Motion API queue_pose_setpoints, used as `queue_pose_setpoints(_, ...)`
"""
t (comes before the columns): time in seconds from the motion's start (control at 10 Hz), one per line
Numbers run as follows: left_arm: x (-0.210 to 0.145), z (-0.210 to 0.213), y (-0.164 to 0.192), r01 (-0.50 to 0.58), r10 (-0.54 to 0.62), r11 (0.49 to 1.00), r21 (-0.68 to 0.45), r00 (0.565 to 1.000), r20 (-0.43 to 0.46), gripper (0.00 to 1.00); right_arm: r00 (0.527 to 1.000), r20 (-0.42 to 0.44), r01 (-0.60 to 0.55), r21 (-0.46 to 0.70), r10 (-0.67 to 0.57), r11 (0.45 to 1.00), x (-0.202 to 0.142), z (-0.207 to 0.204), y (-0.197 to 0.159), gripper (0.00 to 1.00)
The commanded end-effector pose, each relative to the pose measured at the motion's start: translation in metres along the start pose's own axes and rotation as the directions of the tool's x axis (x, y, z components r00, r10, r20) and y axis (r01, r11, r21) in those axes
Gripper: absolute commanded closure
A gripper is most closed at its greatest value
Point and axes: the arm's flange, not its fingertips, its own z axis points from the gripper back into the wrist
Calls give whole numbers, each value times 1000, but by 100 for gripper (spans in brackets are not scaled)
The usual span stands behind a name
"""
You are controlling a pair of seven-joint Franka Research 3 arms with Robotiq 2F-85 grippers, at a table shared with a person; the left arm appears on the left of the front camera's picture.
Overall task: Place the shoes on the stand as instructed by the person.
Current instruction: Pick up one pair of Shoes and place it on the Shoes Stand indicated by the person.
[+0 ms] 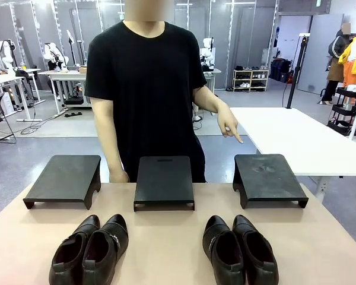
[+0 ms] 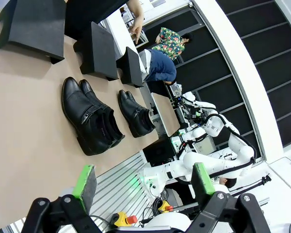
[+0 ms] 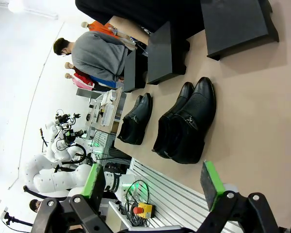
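Two pairs of glossy black shoes stand near the table's front edge: one pair at the left (image 1: 90, 249) (image 2: 91, 118) (image 3: 136, 119), the other at the right (image 1: 240, 249) (image 2: 135, 113) (image 3: 185, 123). Behind them three black stands sit in a row: left (image 1: 64, 180), middle (image 1: 164, 180) and right (image 1: 267, 178). The person (image 1: 148, 89) in a black T-shirt stands at the far side, one hand (image 1: 229, 126) pointing down toward the right stand, the other resting on the table edge. My left gripper (image 2: 143, 180) hangs open above the table, well short of the shoes. My right gripper (image 3: 153, 178) is open too, holding nothing.
The tan table (image 1: 166, 237) has bare room between the two pairs and in front of the stands. A white table (image 1: 302, 136) stands behind at the right. An emergency-stop box (image 3: 142, 210) lies below the table's front edge.
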Motion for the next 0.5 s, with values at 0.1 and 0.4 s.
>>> queue_pose_setpoints(0.1,0,1,-1,6,-6,1000,-7,1000,4,0,1000,1,-7,8,7,1000,-1,2,0,0)
queue_pose_setpoints(0.4,0,1,-1,6,-6,1000,-7,1000,4,0,998,-56,-36,-95,31,995,-5,-15,18,0)
